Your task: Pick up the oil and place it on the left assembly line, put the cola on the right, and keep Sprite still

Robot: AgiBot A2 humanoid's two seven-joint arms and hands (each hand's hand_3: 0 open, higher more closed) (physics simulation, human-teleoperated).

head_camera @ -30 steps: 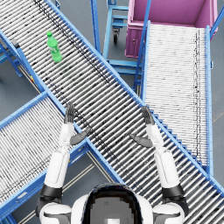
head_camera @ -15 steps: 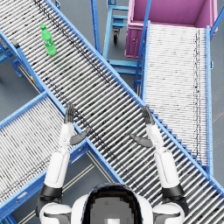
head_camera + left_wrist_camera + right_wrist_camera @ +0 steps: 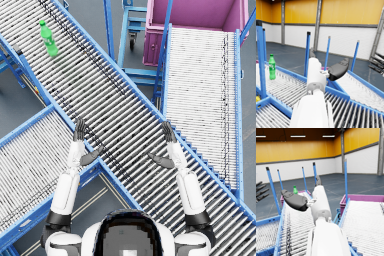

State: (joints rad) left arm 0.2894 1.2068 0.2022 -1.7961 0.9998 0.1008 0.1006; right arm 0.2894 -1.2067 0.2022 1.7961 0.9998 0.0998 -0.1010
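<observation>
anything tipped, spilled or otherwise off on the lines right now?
Nothing stands out. The Sprite bottle stands upright on the middle roller conveyor, at its far end, with nothing spilled. The left hand and right hand hover open over the near rollers, holding nothing.

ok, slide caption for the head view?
Robot's left hand and right hand hover open over the central conveyor; green Sprite bottle stands farther along.
</observation>
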